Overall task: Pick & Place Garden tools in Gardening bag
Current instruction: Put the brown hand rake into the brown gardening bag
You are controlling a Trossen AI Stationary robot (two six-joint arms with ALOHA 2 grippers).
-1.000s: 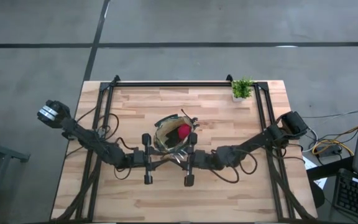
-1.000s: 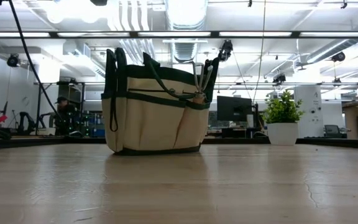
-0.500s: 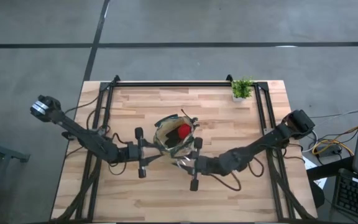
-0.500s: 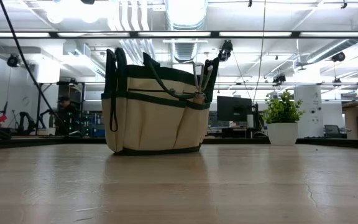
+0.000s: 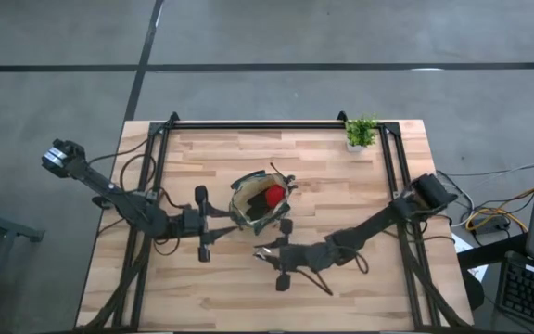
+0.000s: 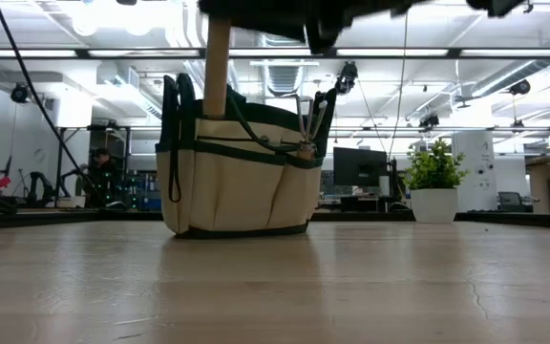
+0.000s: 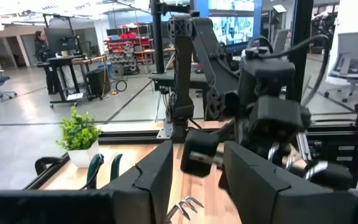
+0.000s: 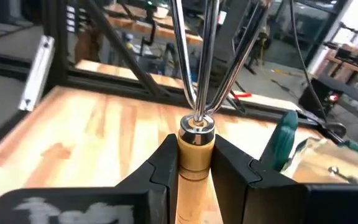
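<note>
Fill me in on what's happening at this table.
Two robot arms are packing garden tools into a canvas bag at the middle of the table. The right gripper is shut on the wooden handle of a metal rake, held just in front of the bag. The left gripper is open and empty beside the bag. Something red already lies inside, and a tool sits in a side pocket. A potted plant stands at the far corner.

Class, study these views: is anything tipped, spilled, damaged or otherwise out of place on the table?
Nothing stands out. The gardening bag stands upright mid-table with a red item inside, and the potted plant is upright at the far edge. The right gripper grips a wooden-handled rake in front of the bag; the left gripper, open, is beside it.
</note>
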